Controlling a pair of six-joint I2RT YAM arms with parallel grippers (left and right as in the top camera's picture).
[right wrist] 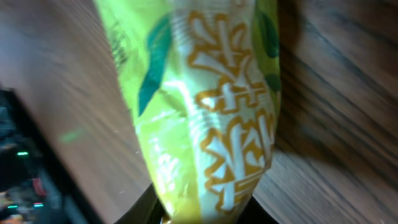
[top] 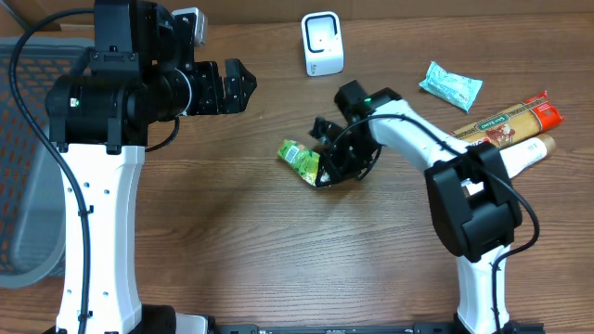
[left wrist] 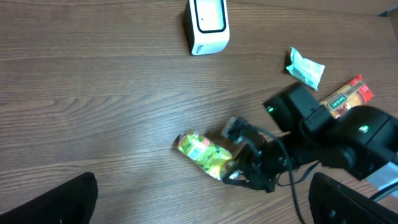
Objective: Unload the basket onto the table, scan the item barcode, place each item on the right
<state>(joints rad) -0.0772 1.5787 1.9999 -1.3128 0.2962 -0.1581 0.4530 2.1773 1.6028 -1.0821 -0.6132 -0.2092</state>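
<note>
the right gripper [top: 327, 167] sits over the right end of a green snack packet [top: 299, 158], jaws set narrowly around it. we cannot tell if they grip it firmly. the packet is held tilted up over the wooden table [top: 232, 241], near the middle, well apart from the white scanner [top: 322, 44]. we judge it light, soft, crinkly and slippery, best pinched at a sealed end. the left gripper [top: 241, 82] hangs wide open, holding nothing. a grey mesh basket [top: 19, 139] stands far left, and we cannot make out its contents.
</note>
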